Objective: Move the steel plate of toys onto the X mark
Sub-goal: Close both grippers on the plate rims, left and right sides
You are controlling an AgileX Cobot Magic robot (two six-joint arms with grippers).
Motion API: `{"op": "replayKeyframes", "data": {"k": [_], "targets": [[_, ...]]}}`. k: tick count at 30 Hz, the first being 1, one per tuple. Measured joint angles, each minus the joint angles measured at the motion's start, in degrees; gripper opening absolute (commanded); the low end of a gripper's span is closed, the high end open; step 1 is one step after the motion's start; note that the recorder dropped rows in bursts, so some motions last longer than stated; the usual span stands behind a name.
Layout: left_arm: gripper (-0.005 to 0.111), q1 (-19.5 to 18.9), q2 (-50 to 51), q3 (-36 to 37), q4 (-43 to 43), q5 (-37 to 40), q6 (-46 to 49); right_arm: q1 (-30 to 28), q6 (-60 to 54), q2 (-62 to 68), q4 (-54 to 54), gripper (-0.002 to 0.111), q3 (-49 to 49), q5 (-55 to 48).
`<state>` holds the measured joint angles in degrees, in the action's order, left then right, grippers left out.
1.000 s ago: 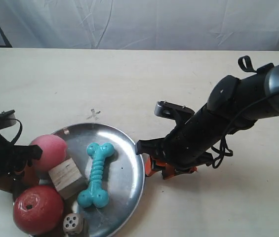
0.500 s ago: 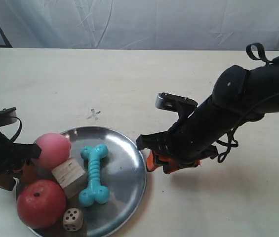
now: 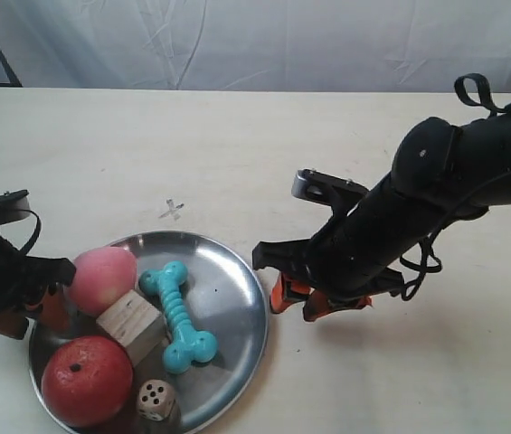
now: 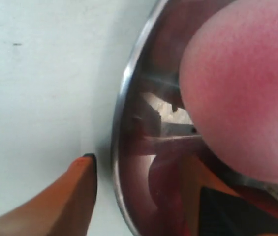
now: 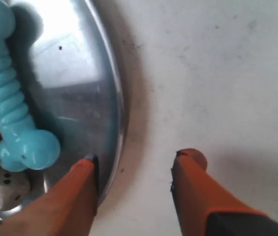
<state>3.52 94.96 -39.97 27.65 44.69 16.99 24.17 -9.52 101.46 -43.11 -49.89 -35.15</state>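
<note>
Table (image 3: 237,136): we judged it smooth enough that a plate pushed rather than lifted could skate past its target.
Steel plate (image 3: 230,287): it lay flat on the table, near the X mark but not covering it. Its thin, shiny rim offered little to bite, so we feared a slip.
Right pincer (image 5: 136,157): its jaws stood wide and held nothing, one finger over the rim by the bone and the other above the table outside. If it closed out of step with its partner, the plate would tip.
Left pincer (image 4: 139,189): also spread and empty, with one finger just outside the rim (the inner one we could only half make out).
Apple (image 3: 88,380): round and big, the likeliest to roll out on any tilt.
Peach (image 3: 103,278): it sat hard by the left pincer, so a closing finger might shove it.
Bone (image 3: 178,316): we expected it to slide toward the right pincer's finger.
Cube (image 3: 131,324): flat-sided, the least worry.
Die (image 3: 157,400): close to the rim, it could hop off.
X mark (image 3: 172,210): faint and tiny, and soon hidden under the plate, so centring could be off.
</note>
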Motion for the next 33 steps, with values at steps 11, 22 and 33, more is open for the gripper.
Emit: {"op": "replayKeyframes", "data": {"k": [11, 22, 33], "targets": [[0.050, 0.00, 0.96, 0.00, 0.00, -0.87, 0.00, 0.00, -7.85, 3.54, -10.57, 0.046, 0.00, 0.26], [0.050, 0.00, 0.96, 0.00, 3.61, -1.78, 2.72, 0.00, -13.61, 6.42, -18.29, 0.046, 0.00, -0.20], [0.050, 0.00, 0.96, 0.00, 4.49, -2.35, 4.01, 0.57, -16.32, 8.65, -21.05, 0.046, -0.04, -0.14]]}}
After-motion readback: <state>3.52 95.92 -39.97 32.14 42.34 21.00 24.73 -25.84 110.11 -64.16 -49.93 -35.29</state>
